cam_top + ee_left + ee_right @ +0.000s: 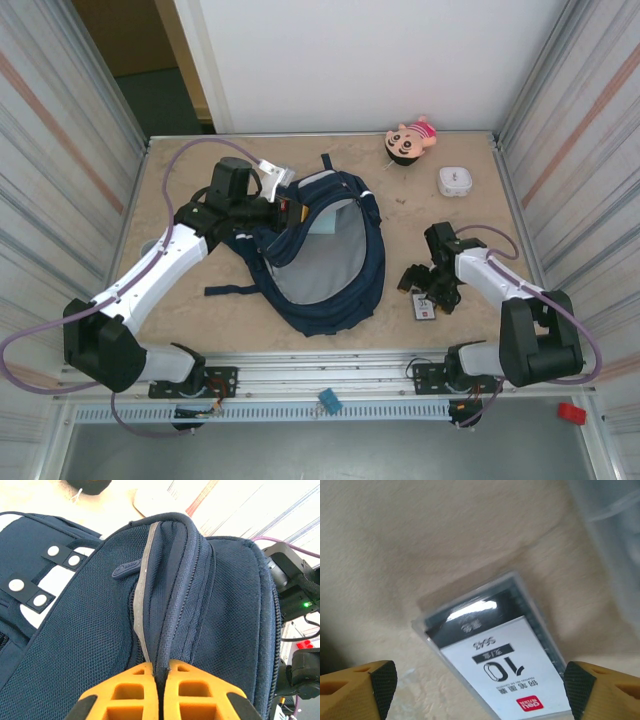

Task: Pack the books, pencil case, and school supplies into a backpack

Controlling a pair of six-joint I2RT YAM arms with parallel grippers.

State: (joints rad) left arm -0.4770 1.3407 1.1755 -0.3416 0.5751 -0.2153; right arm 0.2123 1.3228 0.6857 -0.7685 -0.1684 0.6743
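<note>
The navy backpack [350,290] lies open in the middle of the table, its grey lining showing. My left gripper [285,213] is shut on the backpack's upper rim. In the left wrist view its orange fingers [130,685] pinch a fold of the backpack [90,630] beside the zip, and the left gripper [161,669] has no gap. The school supplies, a small white pack [424,307] with black print, lie flat on the table to the right. My right gripper [432,290] hovers open over the pack [495,650], one fingertip [381,682] on each side. The books and pencil case are out of view.
A pink doll [410,141] and a small white square box [455,181] sit at the back right. Metal walls close in both sides. A blue bit [328,401] lies on the front rail.
</note>
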